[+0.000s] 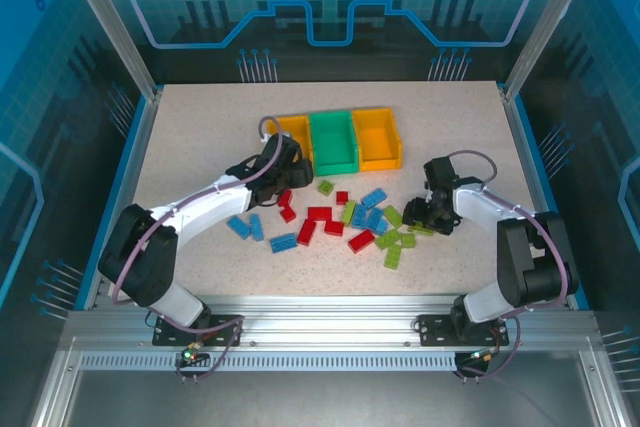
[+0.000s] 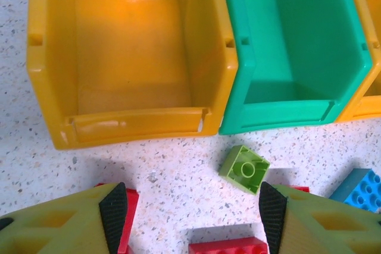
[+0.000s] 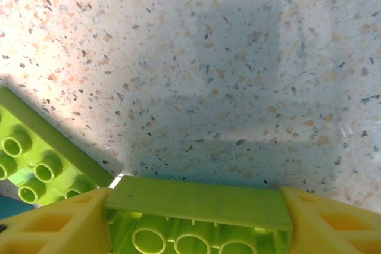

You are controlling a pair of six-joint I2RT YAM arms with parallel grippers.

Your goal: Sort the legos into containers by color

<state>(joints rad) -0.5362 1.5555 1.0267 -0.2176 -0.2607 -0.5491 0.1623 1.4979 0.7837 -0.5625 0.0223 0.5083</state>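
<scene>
Sorting looks barely begun: three open plastic bins (image 1: 334, 167) stand empty, small red, blue and green studded bricks (image 1: 320, 214) strew the speckled surface (image 1: 200, 147); right pincer (image 3: 193, 221) clamps a light-green brick (image 3: 199, 201), left pincer (image 2: 192, 215) gapes apart, empty.

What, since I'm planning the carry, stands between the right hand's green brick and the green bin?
Only loose bricks, such as a blue brick, lie between the green brick in the right hand and the green bin. Lifted above them, nothing visible blocks the way; the left hand sits aside.
</scene>
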